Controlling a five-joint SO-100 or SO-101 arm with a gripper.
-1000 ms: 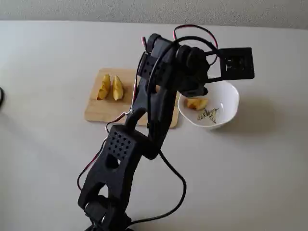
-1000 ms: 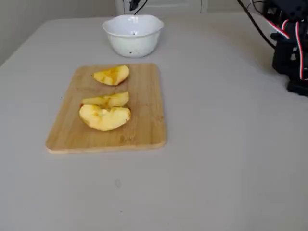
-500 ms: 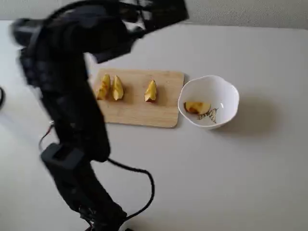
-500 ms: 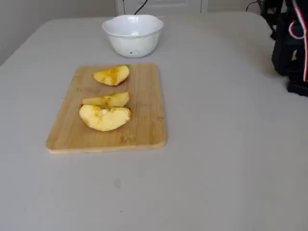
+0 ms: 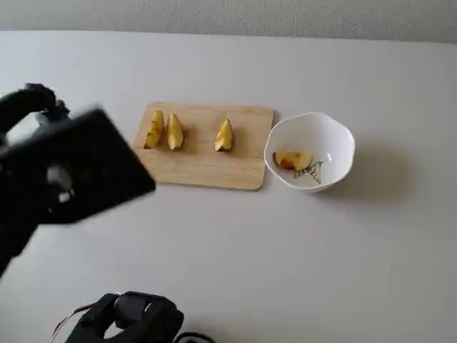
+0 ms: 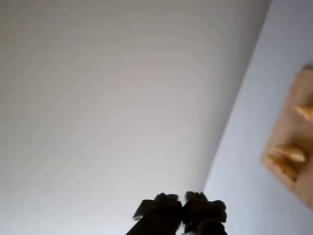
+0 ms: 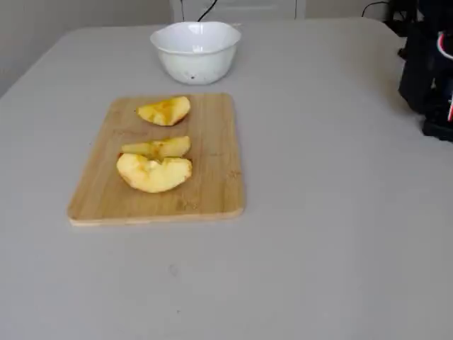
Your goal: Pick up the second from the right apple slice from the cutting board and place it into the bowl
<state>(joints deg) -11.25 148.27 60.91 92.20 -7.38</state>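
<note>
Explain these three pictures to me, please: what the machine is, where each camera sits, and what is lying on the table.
The machine is a small robot arm, the dark blurred shape at the left of a fixed view from above. Its end effector also shows in the wrist view, pointing at a bare wall; it looks shut and holds nothing. The other fixed view looks low across the table. On the table lies a cutting board with three apple slices: two close together, one apart. Beside it the white bowl already holds a slice in the bowl.

high and low views, shared cutting board point(image 5: 206, 145)
</note>
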